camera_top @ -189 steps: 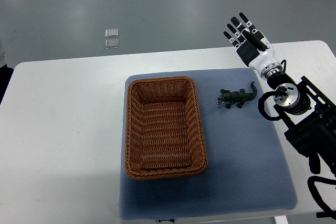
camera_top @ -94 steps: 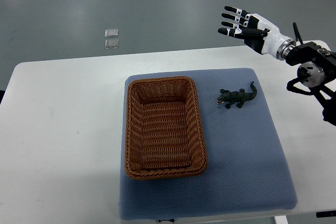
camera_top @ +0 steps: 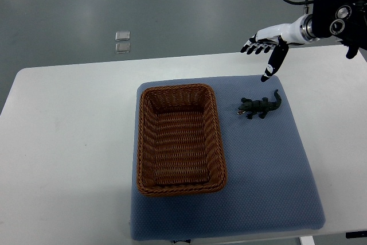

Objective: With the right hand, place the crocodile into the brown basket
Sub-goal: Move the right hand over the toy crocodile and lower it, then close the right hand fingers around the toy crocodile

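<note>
1. One white table (camera_top: 69, 142) carries a blue mat (camera_top: 269, 170); nothing blocks the way.
2. Empty, the brown basket (camera_top: 139, 142) sits on the mat's left part.
3. Beyond the toy hovers the right hand (camera_top: 266, 47), fingers (camera_top: 250, 45) spread, holding nothing.
4. Ungrasped, the crocodile (camera_top: 259, 106) lies on the mat, near the basket's right side; grasping and placing remain.

My right robot hand (camera_top: 265, 48) is white with black fingers; its black wrist housing carries round fittings and a looping black cable.

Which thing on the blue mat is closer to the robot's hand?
The crocodile, lying right of the brown basket; the open right hand hangs just beyond its tail, holding nothing.
</note>
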